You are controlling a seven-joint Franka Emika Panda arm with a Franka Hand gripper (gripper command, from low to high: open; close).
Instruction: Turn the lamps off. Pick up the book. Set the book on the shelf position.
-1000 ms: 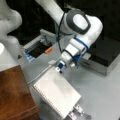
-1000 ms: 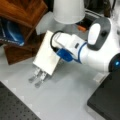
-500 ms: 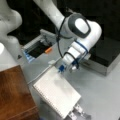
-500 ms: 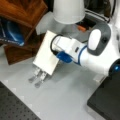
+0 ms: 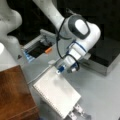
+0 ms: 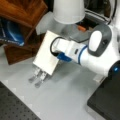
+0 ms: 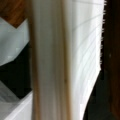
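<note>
The white book (image 5: 58, 93) (image 6: 46, 53) leans in a slotted metal stand (image 5: 77, 112) (image 6: 37, 76), its row of binding holes along the lower left edge in a front view. My gripper (image 5: 62, 69) (image 6: 58, 54) sits at the book's upper edge, and one blue finger with a white tip shows in front of the book. The book's edge (image 7: 51, 60) fills the middle of the wrist view, seen end-on and very close. The reddish-brown shelf position block (image 5: 14, 93) (image 6: 23, 10) lies right beside the book. The white cylinder is the base of my arm.
A black-topped box with silver sides (image 5: 106, 53) (image 6: 107, 100) stands on the far side of the arm. An open tray with an orange item (image 5: 48, 50) (image 6: 81, 28) sits behind the book. A blue object (image 6: 10, 32) lies under the wood.
The wrist has sunk slightly toward the book's upper edge. The book and stand have stayed put.
</note>
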